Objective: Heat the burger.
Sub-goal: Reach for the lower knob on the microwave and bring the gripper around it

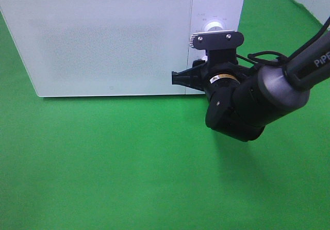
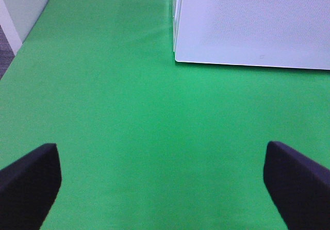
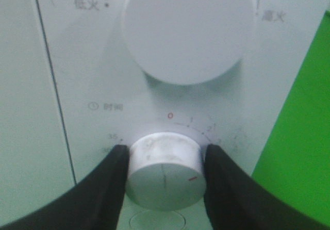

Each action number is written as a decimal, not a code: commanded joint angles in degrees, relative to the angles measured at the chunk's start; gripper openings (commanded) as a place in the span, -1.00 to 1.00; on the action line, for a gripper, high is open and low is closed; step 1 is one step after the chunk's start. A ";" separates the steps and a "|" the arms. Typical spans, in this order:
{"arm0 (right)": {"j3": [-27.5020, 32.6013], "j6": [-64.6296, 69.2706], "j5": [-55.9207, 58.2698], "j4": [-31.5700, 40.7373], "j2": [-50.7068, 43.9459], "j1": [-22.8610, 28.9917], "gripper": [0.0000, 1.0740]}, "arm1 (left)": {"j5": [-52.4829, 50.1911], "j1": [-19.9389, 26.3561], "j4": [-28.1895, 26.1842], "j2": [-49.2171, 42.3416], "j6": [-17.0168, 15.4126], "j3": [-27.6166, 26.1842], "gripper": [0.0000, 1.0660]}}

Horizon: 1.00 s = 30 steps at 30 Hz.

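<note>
**Right gripper on timer dial, microwave door closed**

- Boxy white microwave oven [image 1: 108,39] fills the upper left and centre of the overhead frame. It sits on the flat green cloth [image 1: 103,163].
- Black right arm [image 1: 289,80] enters at the right edge, upper half, and slants down and left. Its bulky wrist joints bunch at centre right, just in front of the oven's control panel on the oven's right end.
- Right gripper [image 3: 165,160]: partly closed. Its two black fingers [image 3: 105,183] sit one on each side of the small round white timer dial [image 3: 164,176], and both appear to touch its rim. The red tick on the dial face points away from the red 0 on the printed scale.
- Large round white power dial [image 3: 188,31] is the next control beside the timer dial on the panel, clear of the fingers.
- Left gripper [image 2: 160,152]: wide open, holding nothing. Only green cloth shows between the finger tips, and a corner of the oven lies ahead of it. The left arm is out of the overhead frame.
- Burger: not visible in any view, and the oven door is opaque. Cannot tell where it is.
</note>
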 commanded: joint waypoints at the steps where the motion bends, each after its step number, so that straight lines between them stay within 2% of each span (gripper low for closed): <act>1: -0.52 -0.34 -2.23 -0.74 0.06 -0.69 -0.71 | -0.34 -0.29 -0.46 -0.40 0.00 0.17 0.87; 2: -0.52 -0.34 -2.23 -0.74 0.06 -0.69 -0.71 | -0.34 -0.29 -0.46 -0.40 0.00 0.17 0.87; 4: -0.52 -0.34 -2.58 -0.74 0.06 -0.69 -0.87 | -0.34 -0.29 -0.46 -0.40 0.00 0.17 0.87; 16: -0.52 2.35 -2.98 -0.74 0.06 -0.69 -0.87 | -0.34 -0.29 -0.46 -0.40 0.00 0.17 0.87; 25: -0.52 21.89 -3.44 -2.92 0.06 -0.69 -0.87 | -0.34 -0.29 -0.46 -0.40 0.00 0.17 0.87; 26: -0.52 28.48 -5.61 -6.25 0.06 -0.69 -0.87 | -0.34 -0.29 -0.46 -0.40 0.00 0.17 0.87; 27: -0.52 28.48 -5.61 -6.25 0.06 -0.69 -0.87 | -0.34 -0.29 -0.46 -0.40 0.00 0.17 0.87; 29: -0.52 38.04 -10.77 -13.29 0.06 -0.69 -0.87 | -0.34 -0.29 -0.46 -0.40 0.00 0.17 0.87; 30: -0.52 38.04 -10.77 -13.29 0.06 -0.69 -0.87 | -0.34 -0.29 -0.46 -0.40 0.00 0.17 0.87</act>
